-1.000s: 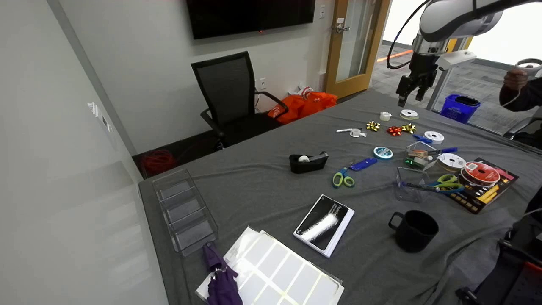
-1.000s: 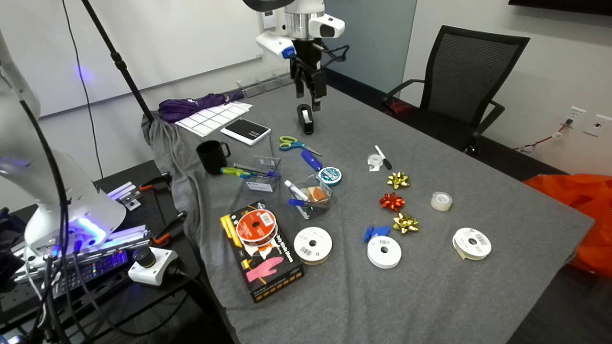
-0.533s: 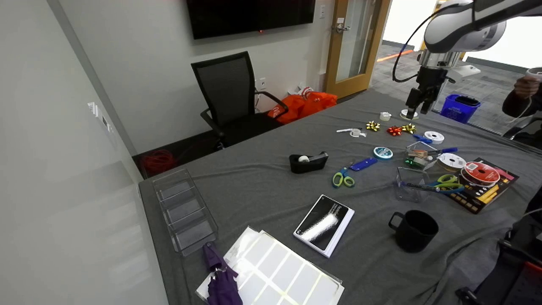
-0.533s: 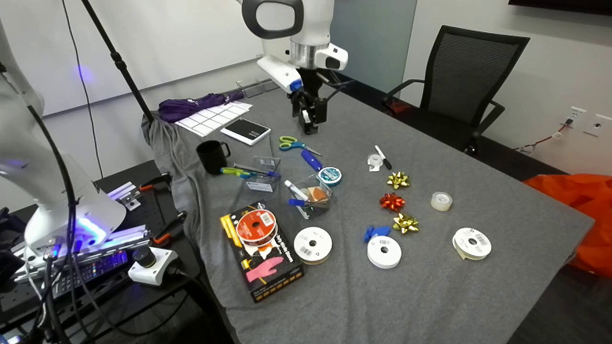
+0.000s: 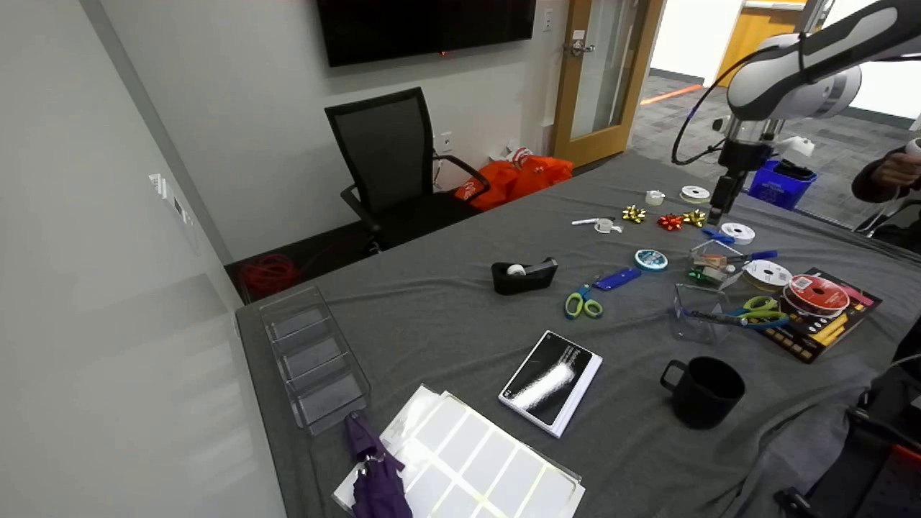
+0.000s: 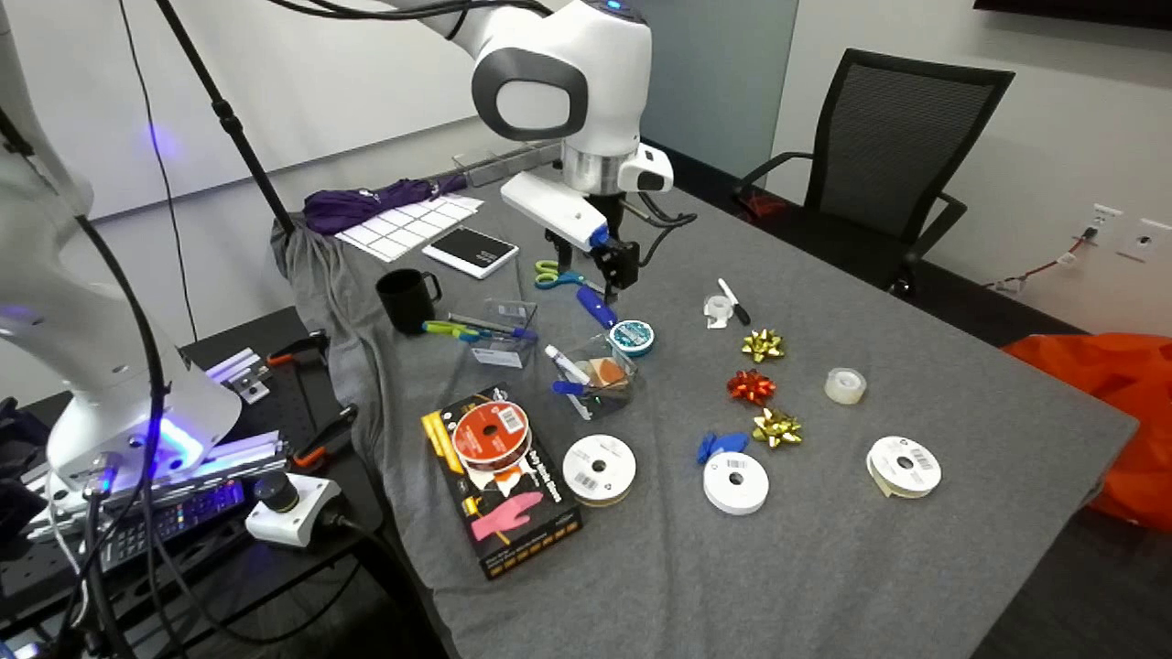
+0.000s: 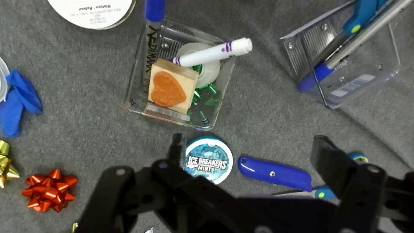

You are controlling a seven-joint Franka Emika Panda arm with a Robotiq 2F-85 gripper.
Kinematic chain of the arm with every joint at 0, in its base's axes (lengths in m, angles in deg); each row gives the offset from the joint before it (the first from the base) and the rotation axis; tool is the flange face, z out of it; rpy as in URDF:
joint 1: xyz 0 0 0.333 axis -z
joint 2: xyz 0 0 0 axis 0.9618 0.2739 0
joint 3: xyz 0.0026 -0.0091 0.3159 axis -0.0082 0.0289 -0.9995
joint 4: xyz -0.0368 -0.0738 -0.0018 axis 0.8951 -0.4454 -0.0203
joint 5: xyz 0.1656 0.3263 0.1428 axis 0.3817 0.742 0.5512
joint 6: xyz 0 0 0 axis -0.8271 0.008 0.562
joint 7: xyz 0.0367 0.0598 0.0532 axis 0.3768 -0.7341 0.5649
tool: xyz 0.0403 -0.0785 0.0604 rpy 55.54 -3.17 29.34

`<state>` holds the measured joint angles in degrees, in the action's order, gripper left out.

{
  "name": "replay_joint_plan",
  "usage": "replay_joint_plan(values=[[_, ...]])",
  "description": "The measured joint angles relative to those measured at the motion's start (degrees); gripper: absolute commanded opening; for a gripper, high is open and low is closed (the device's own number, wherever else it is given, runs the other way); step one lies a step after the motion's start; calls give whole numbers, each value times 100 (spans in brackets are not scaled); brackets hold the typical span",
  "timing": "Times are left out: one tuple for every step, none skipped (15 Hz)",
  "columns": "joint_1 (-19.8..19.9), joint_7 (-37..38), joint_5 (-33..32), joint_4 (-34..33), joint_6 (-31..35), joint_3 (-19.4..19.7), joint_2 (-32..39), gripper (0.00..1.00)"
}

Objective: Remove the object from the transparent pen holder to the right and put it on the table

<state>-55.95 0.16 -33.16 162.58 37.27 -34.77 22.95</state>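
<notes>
Bow, gold, farthest left of the gripper in the wrist view, partly cut by the frame; blue limp piece same side, farther ahead; red bow next in. White ribbon spool well ahead-left of the gripper. Left clear holder ahead-left, nearer: contains orange heart stamp, blue-capped marker, clear tape roll and green shiny bits; white marker lies across the tape roll and leans out over the rim. Mint tin just beside that holder, partly hidden behind the gripper. Fingers spread wide, holding nothing; blue tool seen in the gap, lying on the grey-clothed table. In both exterior views, gripper hangs above the table, pointing down. Loose scissors beside the blue tool, partly behind the gripper's right-hand finger in the wrist view. Right clear holder ahead-right of the gripper: teal-handled scissors and silver pen-like item inside, both projecting past its rim. Which holder the task means: cannot tell; both stand ahead of the fingers with contents inside.
</notes>
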Motion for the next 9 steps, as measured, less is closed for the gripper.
replay_joint_plan(values=[[38,-238,7,67,125,-34,39,100],[65,-429,7,126,235,-62,75,100],[83,-610,7,166,332,-81,121,100],[94,-769,5,210,440,-97,172,100],[96,-900,-10,244,550,-102,216,100],[96,-1020,-46,274,694,-103,266,100],[96,-1104,-93,306,857,-103,315,100],[96,-1173,-149,347,1015,-103,348,100],[96,-1231,-214,389,1160,-103,374,100]])
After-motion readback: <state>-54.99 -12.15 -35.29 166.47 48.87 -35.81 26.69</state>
